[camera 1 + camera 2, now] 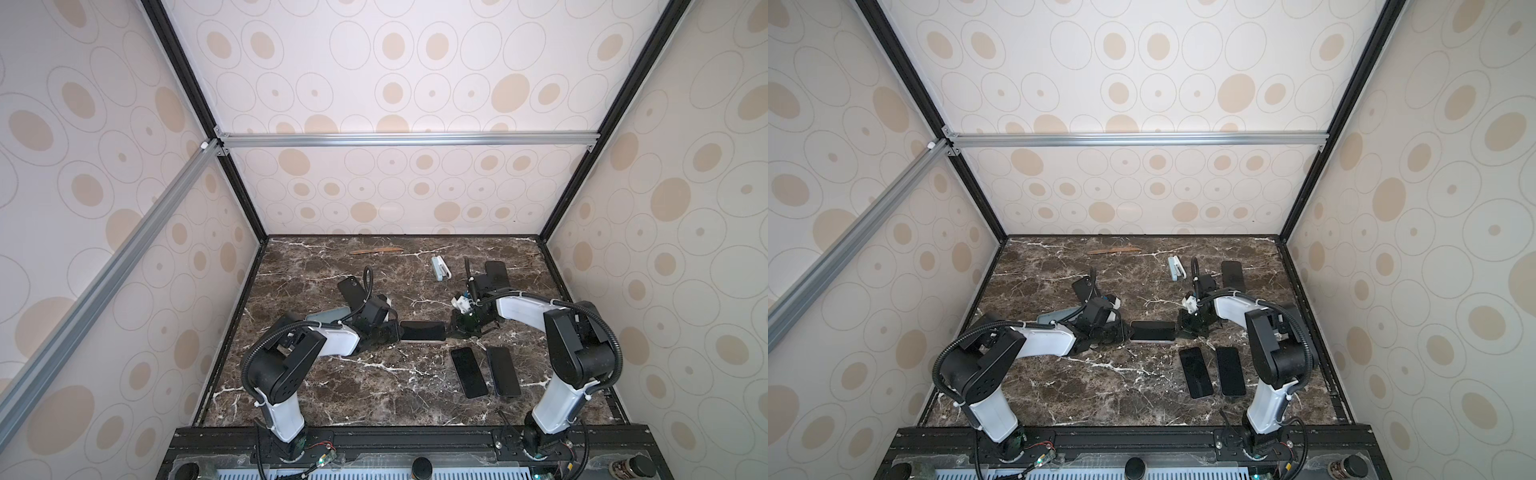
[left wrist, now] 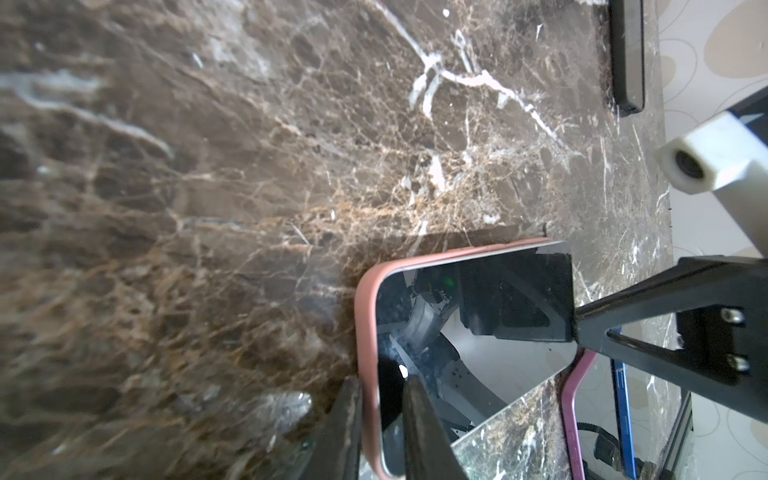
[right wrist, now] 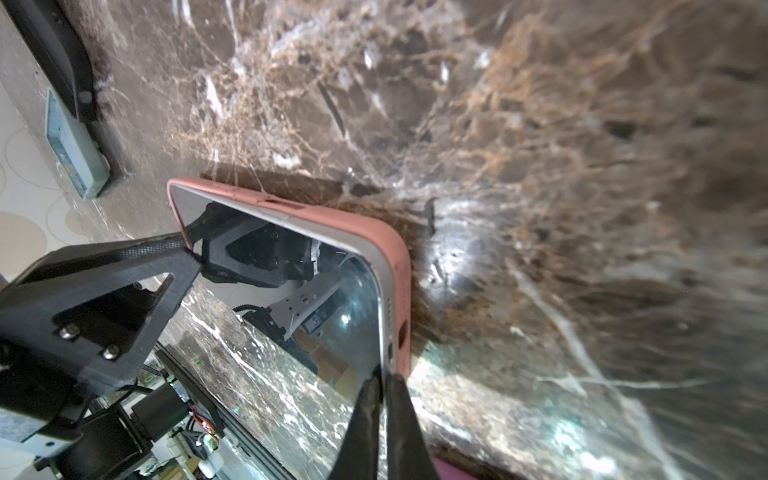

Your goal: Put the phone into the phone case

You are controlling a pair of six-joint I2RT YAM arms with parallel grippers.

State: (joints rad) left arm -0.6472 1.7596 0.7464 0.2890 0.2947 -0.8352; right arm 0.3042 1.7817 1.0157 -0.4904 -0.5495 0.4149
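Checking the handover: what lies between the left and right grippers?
The phone in its pink case, ends pinched by left gripper and right gripper; both top views show it.

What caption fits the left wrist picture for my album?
Left gripper and right gripper pinch opposite ends of a phone in a pink case.

Pink phone case [image 2: 368, 332], black phone [image 2: 498, 365], brown white-veined marble table [image 2: 249, 166].

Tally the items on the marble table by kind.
Phone in pink case: 1
Black phones or cases: 4
Light-blue phone case: 1
Small white-and-blue gadget: 1
Wooden stick: 1
Total: 8
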